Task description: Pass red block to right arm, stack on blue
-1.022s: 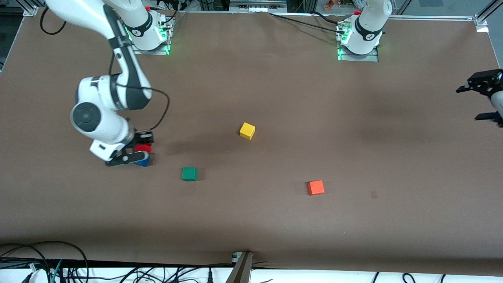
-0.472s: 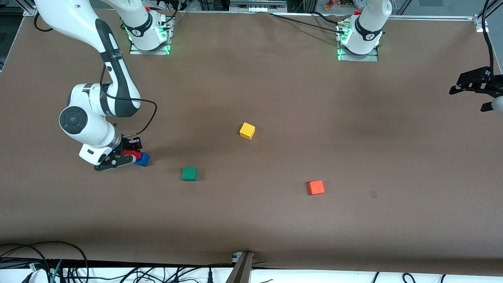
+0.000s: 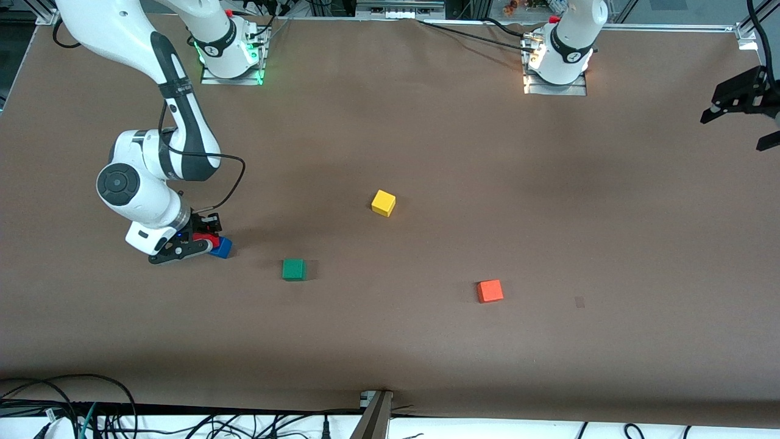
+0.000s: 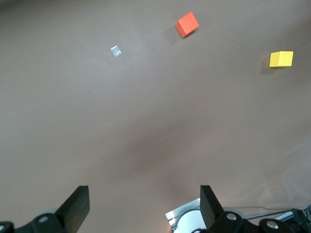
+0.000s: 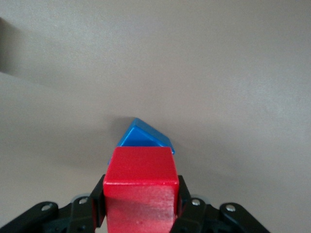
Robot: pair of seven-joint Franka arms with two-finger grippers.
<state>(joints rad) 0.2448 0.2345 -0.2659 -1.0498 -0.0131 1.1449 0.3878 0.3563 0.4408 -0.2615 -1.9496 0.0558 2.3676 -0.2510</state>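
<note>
red block (image 5: pixel 140 191) is clamped between the two fingers of the right hand (image 3: pixel 194 241), at the right arm's end of the bench (image 3: pixel 426 152). in the right wrist view the block sits over the blue block (image 5: pixel 144 136); whether the two touch cannot be told. in the front view the red block (image 3: pixel 209 240) lies against the blue block (image 3: pixel 222 247), the blue one resting on the bench and showing partly clear of the hand.

green block (image 3: pixel 294 269) lies on the bench nearer the front camera than the blue one, toward the middle. yellow block (image 3: pixel 383 202) stands near the bench centre, farther from the camera than the green. orange block (image 3: pixel 490 291) lies toward the left arm's end, well apart from the others.

left hand (image 3: pixel 740 107) hangs over the bench edge at the left arm's end, fingers (image 4: pixel 75 208) spread wide, holding nothing; that arm is rising. its wrist view shows the orange block (image 4: pixel 187 24) and yellow block (image 4: pixel 281 58) on bare bench.
</note>
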